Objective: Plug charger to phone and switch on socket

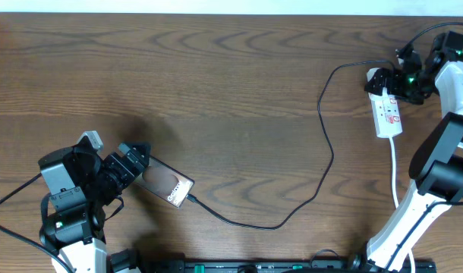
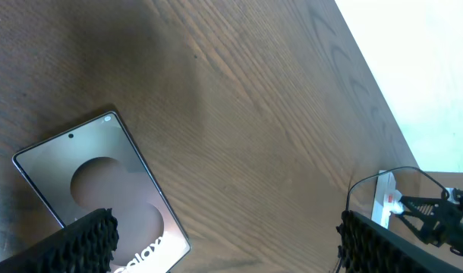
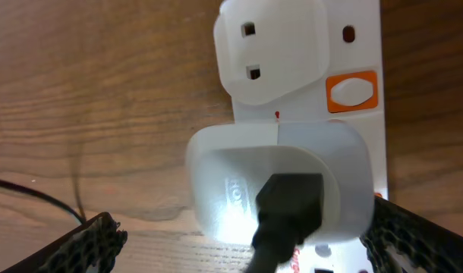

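The thin black charger cable (image 1: pixel 322 152) looks already seated in the dark rectangular phone (image 1: pixel 168 183) beneath the wide-spread left fingers (image 2: pixel 72 243), leaving the white power strip (image 1: pixel 388 121)'s orange switch (image 3: pixel 351 89), just ahead of the equally wide right fingers (image 3: pixel 80 246), probably still to press

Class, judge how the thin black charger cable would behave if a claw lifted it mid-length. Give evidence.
Probably floppy: the charger cable lies in loose curves across the table. Likely light, being very thin. Lifting it might tug the phone or socket, since its ends appear to reach both.
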You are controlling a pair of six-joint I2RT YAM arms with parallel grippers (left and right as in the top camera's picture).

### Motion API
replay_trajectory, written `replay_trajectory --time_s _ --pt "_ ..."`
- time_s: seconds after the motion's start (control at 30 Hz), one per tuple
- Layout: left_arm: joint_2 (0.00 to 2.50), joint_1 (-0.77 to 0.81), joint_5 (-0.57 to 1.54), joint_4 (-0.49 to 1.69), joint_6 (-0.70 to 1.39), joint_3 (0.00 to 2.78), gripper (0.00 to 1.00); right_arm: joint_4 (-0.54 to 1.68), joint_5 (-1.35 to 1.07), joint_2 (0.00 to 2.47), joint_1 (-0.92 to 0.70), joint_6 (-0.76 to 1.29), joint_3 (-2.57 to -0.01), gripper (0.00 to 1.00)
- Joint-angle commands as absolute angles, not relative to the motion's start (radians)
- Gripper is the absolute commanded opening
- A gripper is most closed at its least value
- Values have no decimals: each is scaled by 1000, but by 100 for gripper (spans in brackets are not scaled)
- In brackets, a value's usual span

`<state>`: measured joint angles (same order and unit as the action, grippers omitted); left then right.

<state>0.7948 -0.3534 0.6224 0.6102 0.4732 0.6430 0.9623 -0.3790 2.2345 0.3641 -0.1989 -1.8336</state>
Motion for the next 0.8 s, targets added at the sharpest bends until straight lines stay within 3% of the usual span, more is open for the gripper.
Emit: replay_trajectory --time_s 0.0,0.53,0.77 --pt "789 -357 616 613 464 657 91 963 -406 2285 342 -177 -1836 97" --pt "789 -357 616 613 464 657 91 978 -493 2329 339 -101 -1836 91" --pt "789 -357 617 615 464 657 91 1005 -423 2329 339 -102 -1836 89"
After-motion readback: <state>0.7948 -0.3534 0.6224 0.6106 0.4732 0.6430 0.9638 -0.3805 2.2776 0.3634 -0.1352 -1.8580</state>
